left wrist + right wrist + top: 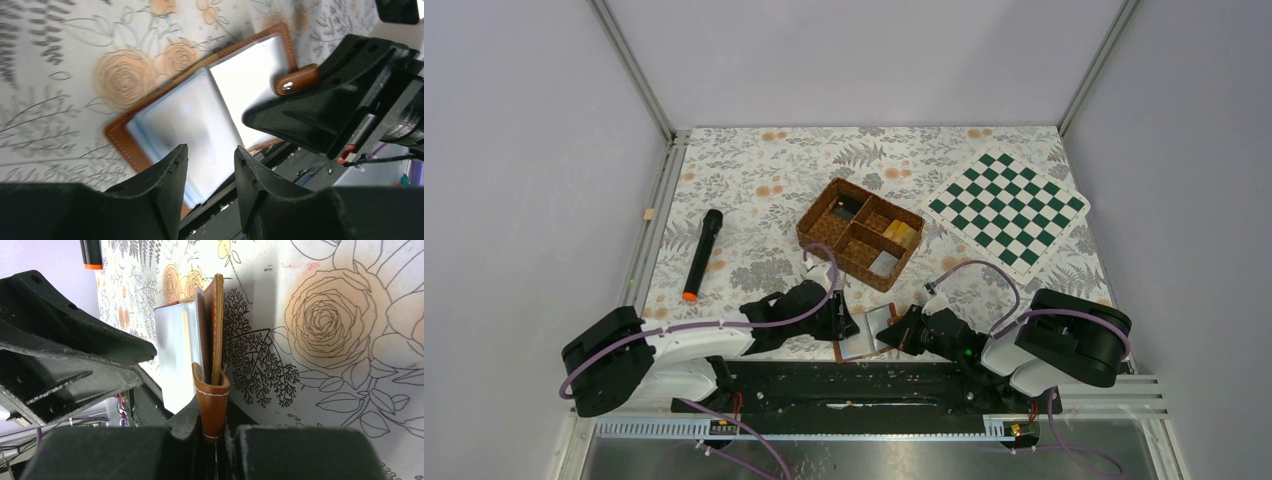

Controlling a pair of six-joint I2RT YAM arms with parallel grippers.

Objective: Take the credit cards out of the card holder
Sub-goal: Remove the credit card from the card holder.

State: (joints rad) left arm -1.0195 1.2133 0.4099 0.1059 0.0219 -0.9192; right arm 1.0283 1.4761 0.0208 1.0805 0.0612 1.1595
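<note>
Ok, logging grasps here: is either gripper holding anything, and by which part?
The right gripper is shut on the card holder, pinching its closing tab. The left gripper is open over it, holding nothing.

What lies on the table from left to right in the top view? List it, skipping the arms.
Black microphone → woven basket → checkered board. The card holder lies nearer than the basket at the same width, so it is left out.
</note>
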